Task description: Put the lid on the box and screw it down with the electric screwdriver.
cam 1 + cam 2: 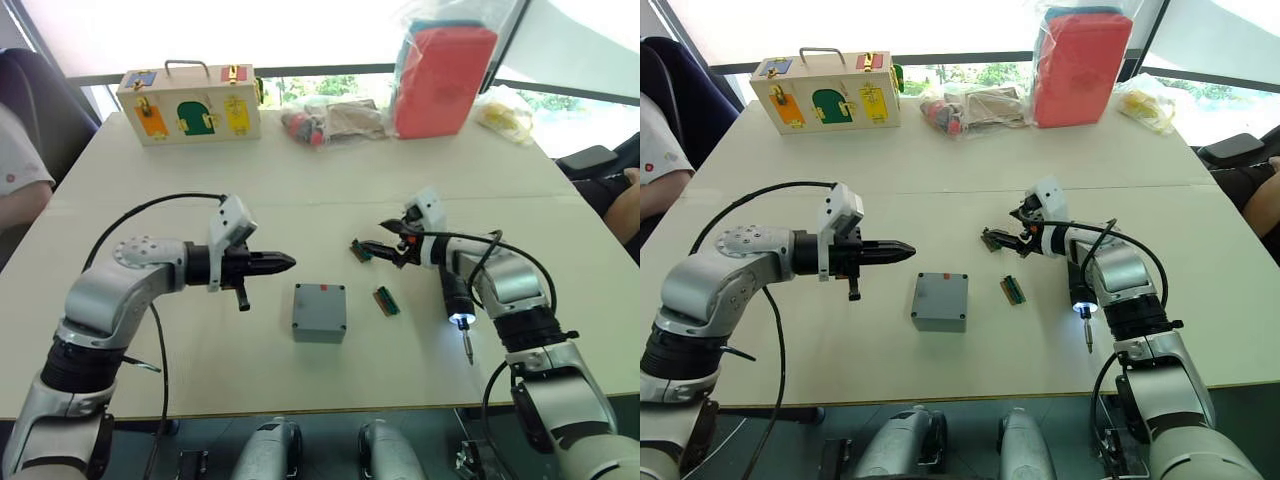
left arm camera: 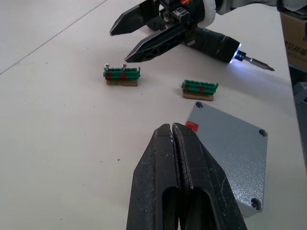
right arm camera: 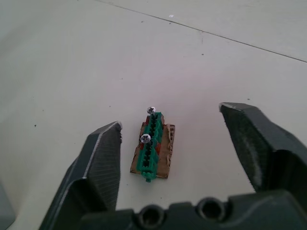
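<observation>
I've got the box (image 1: 320,312) sitting mid-table w/ the lid (image 2: 230,152) already on top, flush as far as I can see. In the left wrist view a screw head shows in the near corner hole; the other corners are too small for me to call. Small red mark at the lid's far edge.

Left gripper (image 1: 283,263) hangs above the table just left of the box, pointing toward it, fingers pressed together, nothing between them. Not touching the box.

Right gripper (image 1: 375,249) is over by the far green holder (image 3: 151,146), jaws spread wide w/ the holder lying between them but apart from both fingers. That holder carries two screws standing up in it. A 2nd green holder (image 1: 386,300) lies just right of the box.

The screwdriver (image 1: 459,303) lies on the table under the right forearm, tip light on, bit pointing toward the near edge. Well right of the box, nothing holding it.

Back of the table: wooden case (image 1: 190,103) w/ coloured latches, a red bag (image 1: 443,78) in plastic wrap, some other bagged bits. A person's arm shows at the left edge.
</observation>
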Controlling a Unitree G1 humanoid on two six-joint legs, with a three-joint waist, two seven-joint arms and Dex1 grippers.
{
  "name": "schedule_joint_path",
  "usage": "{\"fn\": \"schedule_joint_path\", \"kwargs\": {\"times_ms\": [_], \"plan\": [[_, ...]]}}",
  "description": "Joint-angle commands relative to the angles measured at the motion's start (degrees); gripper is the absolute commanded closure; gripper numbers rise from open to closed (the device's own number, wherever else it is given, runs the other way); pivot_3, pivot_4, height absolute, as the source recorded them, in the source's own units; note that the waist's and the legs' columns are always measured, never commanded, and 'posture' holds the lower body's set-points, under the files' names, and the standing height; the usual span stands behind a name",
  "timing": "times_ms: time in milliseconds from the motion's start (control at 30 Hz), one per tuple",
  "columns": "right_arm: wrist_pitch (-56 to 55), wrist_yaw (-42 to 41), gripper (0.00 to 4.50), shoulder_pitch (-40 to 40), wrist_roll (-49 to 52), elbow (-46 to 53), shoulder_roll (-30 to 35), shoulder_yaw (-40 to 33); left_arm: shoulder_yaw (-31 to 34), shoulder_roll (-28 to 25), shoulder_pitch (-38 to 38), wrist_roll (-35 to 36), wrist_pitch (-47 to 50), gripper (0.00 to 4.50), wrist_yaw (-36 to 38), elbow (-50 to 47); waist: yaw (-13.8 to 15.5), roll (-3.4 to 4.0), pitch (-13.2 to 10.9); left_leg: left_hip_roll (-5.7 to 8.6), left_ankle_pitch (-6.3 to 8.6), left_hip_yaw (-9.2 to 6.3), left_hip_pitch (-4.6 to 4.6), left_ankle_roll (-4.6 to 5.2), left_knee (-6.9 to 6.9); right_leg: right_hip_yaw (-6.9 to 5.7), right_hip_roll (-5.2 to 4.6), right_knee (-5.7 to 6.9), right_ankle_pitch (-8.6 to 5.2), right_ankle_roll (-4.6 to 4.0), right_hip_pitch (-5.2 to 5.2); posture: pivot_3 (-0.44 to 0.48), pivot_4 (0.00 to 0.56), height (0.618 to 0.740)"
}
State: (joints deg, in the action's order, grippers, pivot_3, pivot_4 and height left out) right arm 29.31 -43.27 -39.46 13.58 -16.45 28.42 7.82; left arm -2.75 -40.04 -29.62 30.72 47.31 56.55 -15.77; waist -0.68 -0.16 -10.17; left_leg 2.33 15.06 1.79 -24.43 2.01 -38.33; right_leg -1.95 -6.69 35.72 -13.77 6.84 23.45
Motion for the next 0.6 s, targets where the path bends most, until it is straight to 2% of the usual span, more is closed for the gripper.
{"fn": "schedule_joint_path", "kwargs": {"times_ms": [33,67,600], "plan": [[-1.2,-0.1,2.30,0.1,-0.9,1.2,-0.8,-0.2,0.2,-0.2,-0.1,0.4,-0.6,4.50,-0.3,-1.4,0.0,0.00,0.0,0.00,0.00,0.00,0.00,-0.01,0.00,0.00,0.00,0.01,0.00,0.00,0.00,0.000,0.150,0.740],[-1.1,0.0,2.80,0.2,-1.1,1.5,-1.0,-0.2,0.2,-0.3,-0.1,0.4,-0.7,4.50,-0.3,-1.4,0.1,0.00,0.0,0.00,0.00,0.00,0.00,-0.01,0.00,0.00,0.00,0.03,0.00,0.00,0.01,0.000,0.150,0.740],[-1.5,-0.6,2.80,0.8,-3.5,1.3,-2.3,0.3,-0.6,-0.2,0.8,-0.2,-2.2,4.50,-0.2,-0.5,0.0,0.00,0.0,0.01,-0.01,0.00,0.00,-0.02,0.00,0.01,0.01,0.05,-0.01,0.00,0.02,0.000,0.150,0.740]]}}
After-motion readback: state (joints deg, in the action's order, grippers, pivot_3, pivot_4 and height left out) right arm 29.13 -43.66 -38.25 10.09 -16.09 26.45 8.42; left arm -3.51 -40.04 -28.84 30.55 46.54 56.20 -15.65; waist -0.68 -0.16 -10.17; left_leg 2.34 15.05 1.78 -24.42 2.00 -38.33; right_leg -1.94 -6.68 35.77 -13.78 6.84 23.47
